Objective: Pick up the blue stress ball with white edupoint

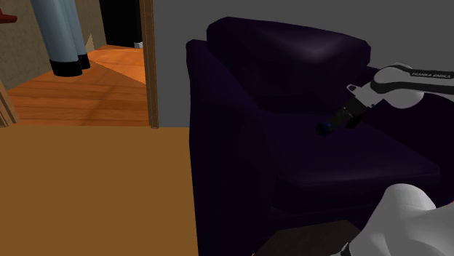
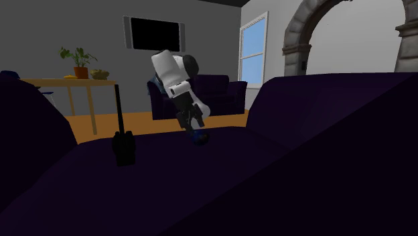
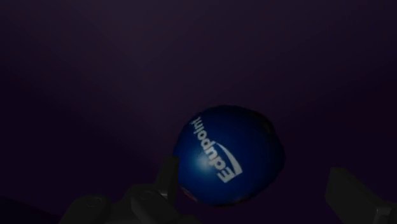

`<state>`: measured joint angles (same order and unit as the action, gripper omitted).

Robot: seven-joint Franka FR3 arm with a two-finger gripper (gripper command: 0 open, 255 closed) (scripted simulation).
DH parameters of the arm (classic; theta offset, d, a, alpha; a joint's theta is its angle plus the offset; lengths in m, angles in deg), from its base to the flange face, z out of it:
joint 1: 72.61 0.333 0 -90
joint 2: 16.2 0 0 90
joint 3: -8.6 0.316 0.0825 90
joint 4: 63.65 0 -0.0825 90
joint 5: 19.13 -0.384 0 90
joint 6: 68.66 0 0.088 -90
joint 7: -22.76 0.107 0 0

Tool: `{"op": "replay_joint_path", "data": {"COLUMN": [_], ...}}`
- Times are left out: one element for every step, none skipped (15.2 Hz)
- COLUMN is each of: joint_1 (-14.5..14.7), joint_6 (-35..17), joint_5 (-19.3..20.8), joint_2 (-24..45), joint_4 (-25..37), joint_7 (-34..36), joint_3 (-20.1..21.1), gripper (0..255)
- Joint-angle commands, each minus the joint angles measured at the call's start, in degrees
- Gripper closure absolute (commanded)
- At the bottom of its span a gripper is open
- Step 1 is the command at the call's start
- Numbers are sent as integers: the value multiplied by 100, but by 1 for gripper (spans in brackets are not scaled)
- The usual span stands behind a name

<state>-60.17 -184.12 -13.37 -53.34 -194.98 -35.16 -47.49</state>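
The blue ball [image 3: 230, 156] with white "Edupoint" lettering lies on the dark purple sofa seat [image 3: 95, 76]. My black gripper [image 3: 254, 170] is open and straddles it. One finger [image 3: 169, 179] is at the ball's side and the other finger [image 3: 353, 191] stands clearly apart from it. In the shoulder view the ball [image 1: 324, 129] shows as a small blue spot just off the tip of the gripper [image 1: 336, 122], mid-seat. From the second exterior view the gripper [image 2: 195, 127] leans down over the ball [image 2: 199, 138] at the seat's far edge.
A black handheld radio [image 2: 122, 144] with a tall antenna stands upright on the seat, apart from the ball. The sofa's backrest [image 1: 291, 51] and armrest [image 1: 218, 109] bound the seat. Beyond are a wooden doorway [image 1: 149, 65] and a table with a plant [image 2: 74, 84].
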Motion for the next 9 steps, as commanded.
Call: {"op": "replay_joint_path", "data": {"joint_1": [34, 41, 56, 50, 45, 63, 104, 97, 106], "joint_6": [43, -30, -145, -145, -146, -135, -169, -113, -164], "joint_5": [6, 6, 7, 1, -6, -6, -20, -14, -22], "joint_2": [51, 70, 100, 105, 111, 131, 167, 162, 169], "joint_4": [-173, -229, -315, -315, -315, -282, -274, -224, -266], "joint_7": [-69, -99, -145, -150, -155, -195, -216, -240, -205], "joint_3": [-99, -138, -204, -200, -196, -249, -295, -312, -284], "gripper": [0, 0, 0, 0, 0, 255, 255, 255, 255]}}
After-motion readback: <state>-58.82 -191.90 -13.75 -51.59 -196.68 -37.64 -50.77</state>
